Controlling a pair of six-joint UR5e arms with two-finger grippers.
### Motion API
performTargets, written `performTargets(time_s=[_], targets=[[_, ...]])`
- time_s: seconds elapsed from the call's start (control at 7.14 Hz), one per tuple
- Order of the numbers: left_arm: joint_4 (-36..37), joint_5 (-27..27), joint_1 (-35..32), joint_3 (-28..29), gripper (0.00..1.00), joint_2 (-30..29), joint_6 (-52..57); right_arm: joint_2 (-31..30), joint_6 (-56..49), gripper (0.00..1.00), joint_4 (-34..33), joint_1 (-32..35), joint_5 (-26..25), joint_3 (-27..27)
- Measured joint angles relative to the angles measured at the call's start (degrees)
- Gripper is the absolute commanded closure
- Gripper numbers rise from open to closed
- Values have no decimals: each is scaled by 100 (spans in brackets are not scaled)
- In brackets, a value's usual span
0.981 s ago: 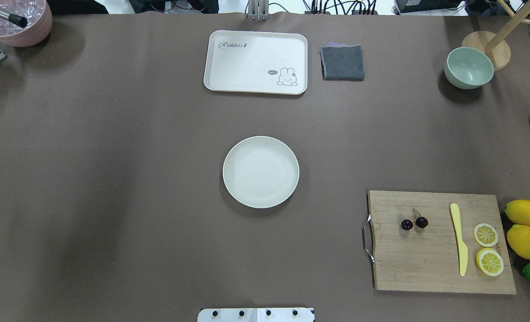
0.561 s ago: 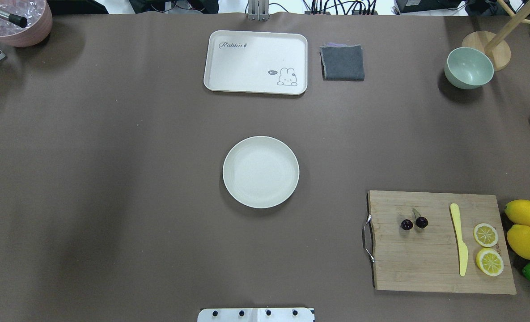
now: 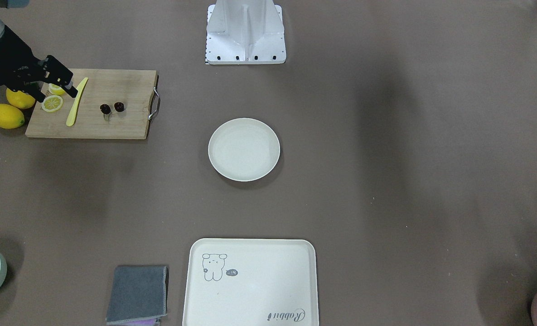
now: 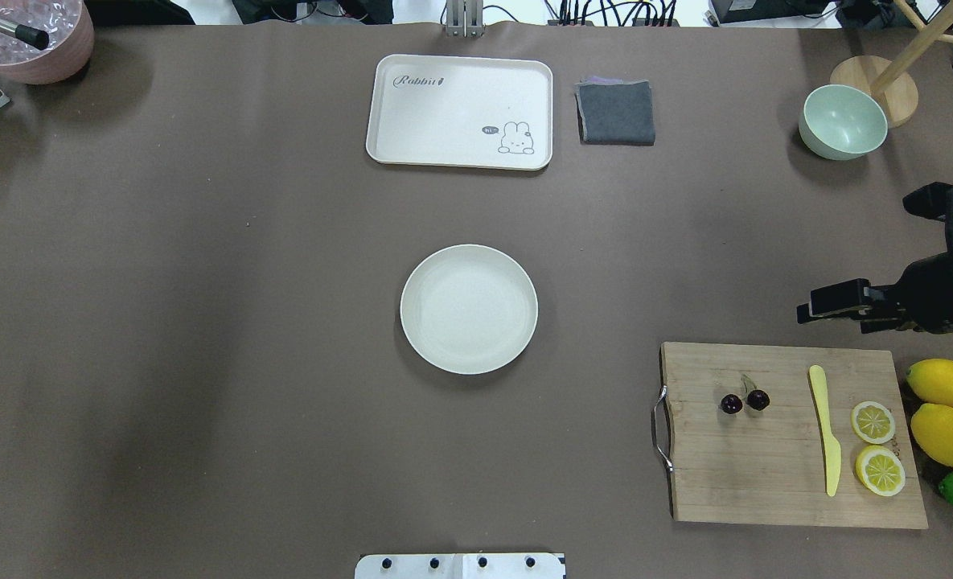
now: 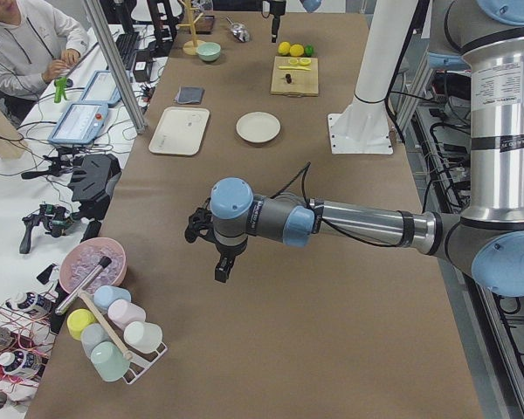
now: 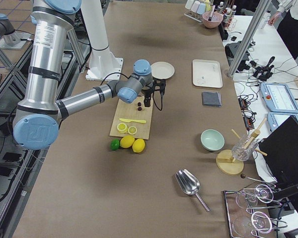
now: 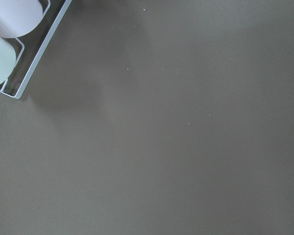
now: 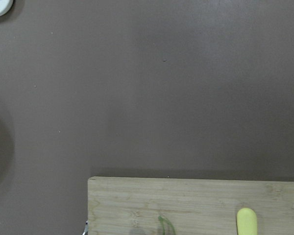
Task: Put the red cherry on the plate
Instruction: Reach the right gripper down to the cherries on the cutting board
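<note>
Over by the far edge of the cutting board (image 4: 766, 474) is where the right gripper (image 4: 854, 257) hangs, above bare table and not touching anything. Its fingers look spread apart with nothing between them, so it's empty. The red cherry (image 4: 745, 400) sits on the board, a bit nearer the robot than that gripper and slightly toward its left, both little fruits side by side with the stems pointing away from the robot. On the other side of the gripper's line, further right on the same board, are a yellow knife (image 4: 826, 430) and two lemon slices (image 4: 873, 422). The plate (image 4: 469, 309) is well off to the gripper's left, mid-table, with nothing on it. The left gripper (image 5: 223, 269) is way over at the other end, pointing down over plain table near a rack of cups (image 5: 113, 336). That one's fingers are apart, and its wrist cam only shows tabletop and a rack corner.
</note>
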Motion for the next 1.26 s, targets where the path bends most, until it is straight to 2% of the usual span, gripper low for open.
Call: performTargets(time_s=[0.28, 0.56, 1.26], targets=[[-1, 1, 1, -21, 2, -6, 0, -78, 692, 0, 474, -906, -902, -169], [-1, 1, -3, -49, 2, -2, 11, -23, 1095, 1, 546, -1688, -1738, -242], [-12, 1, 3, -49, 2, 68, 17, 122, 1446, 1, 555, -2595, -2869, -356]])
